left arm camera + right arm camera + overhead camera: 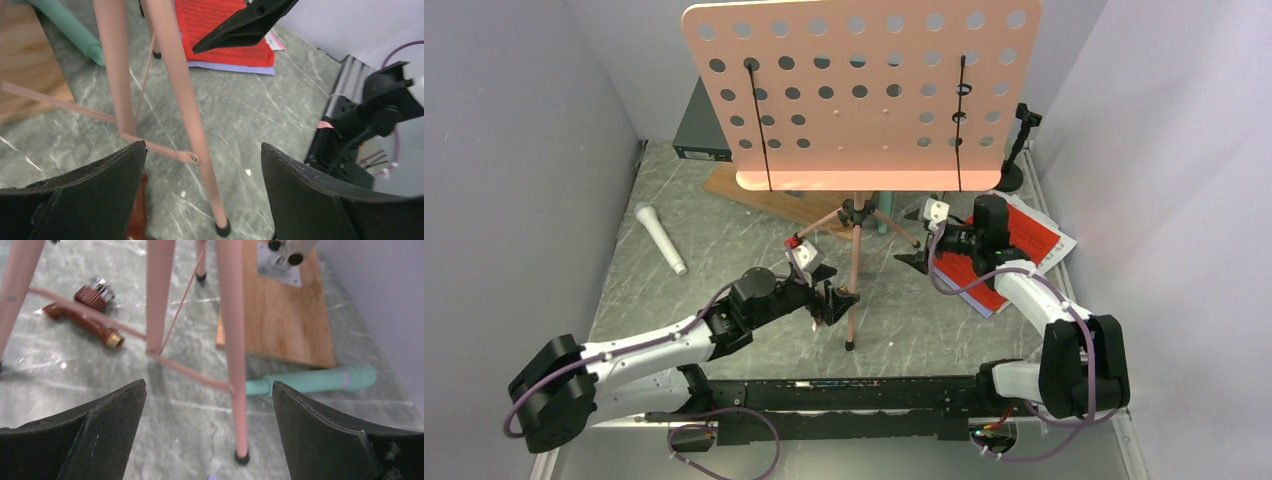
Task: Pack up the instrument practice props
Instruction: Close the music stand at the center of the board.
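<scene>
The pink perforated music desk [864, 90] stands on pink tripod legs [855, 285] mid-table. My left gripper [835, 300] is open at the front leg [192, 115], which runs between the jaws untouched in the left wrist view [203, 150]. My right gripper [917, 262] is open and empty; in its wrist view [208, 390] another leg [234, 340] stands between the jaws, nearer the right one. Red and white sheet-music pages [1029, 240] lie under the right arm. A white microphone [660, 238] lies at the left. A mint microphone [315, 381] lies behind the tripod. A black mic mount [1021, 140] stands at the back right.
A dark grey flat box [699, 125] sits at the back left, behind the desk. A wooden board [285, 315] lies under the desk. A small brown piece with a metal end [87, 320] lies by the tripod. Grey walls close in both sides.
</scene>
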Action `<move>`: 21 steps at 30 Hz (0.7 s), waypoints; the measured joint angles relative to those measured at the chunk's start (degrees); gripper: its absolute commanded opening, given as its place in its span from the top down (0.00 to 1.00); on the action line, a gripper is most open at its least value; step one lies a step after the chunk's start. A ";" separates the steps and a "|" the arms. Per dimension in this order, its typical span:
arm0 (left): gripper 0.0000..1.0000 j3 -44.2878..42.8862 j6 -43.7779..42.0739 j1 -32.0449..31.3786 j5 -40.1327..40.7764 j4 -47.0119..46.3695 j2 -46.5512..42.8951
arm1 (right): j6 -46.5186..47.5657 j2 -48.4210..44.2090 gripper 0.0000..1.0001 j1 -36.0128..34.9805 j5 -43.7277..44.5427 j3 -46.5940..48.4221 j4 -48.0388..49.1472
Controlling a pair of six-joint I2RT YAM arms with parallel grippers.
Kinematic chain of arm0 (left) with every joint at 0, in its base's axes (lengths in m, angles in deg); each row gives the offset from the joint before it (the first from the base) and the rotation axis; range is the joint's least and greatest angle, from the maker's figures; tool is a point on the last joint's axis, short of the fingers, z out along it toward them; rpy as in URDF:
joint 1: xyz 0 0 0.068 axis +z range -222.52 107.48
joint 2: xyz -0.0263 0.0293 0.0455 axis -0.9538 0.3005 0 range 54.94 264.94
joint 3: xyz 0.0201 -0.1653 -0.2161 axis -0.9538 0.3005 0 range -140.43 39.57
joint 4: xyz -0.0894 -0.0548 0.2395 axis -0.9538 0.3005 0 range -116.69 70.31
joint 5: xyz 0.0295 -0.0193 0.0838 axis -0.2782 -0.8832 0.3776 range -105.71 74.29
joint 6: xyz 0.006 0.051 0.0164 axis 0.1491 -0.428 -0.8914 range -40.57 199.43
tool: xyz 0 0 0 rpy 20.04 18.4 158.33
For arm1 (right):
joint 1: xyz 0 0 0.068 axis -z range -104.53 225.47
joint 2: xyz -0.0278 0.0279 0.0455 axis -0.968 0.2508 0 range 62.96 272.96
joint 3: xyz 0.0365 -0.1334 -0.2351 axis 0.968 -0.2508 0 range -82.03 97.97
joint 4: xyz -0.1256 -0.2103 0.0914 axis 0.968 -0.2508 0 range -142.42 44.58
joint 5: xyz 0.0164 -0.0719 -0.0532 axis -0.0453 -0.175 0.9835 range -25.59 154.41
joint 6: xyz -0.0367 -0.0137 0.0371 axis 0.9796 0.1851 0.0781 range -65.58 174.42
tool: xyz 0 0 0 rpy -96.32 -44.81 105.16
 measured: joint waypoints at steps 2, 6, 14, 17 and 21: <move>0.16 -1.95 -2.99 -1.25 2.56 -0.87 3.10 | -4.44 1.18 0.05 -2.45 2.21 -0.22 7.10; 0.25 -5.01 -6.71 -3.13 7.26 -2.45 6.88 | -8.76 2.69 0.21 -4.07 5.29 -0.20 14.91; 0.63 -9.49 -7.52 -4.04 12.61 -2.12 11.78 | -10.47 4.39 0.79 -7.41 4.85 -0.11 17.66; 0.83 -10.14 -6.64 -4.04 13.14 -2.08 12.61 | -9.60 4.63 0.99 -7.93 5.66 1.05 17.55; 1.00 -10.54 -3.96 -3.91 14.45 -2.03 12.63 | -8.79 4.72 1.00 -8.02 5.79 1.81 16.57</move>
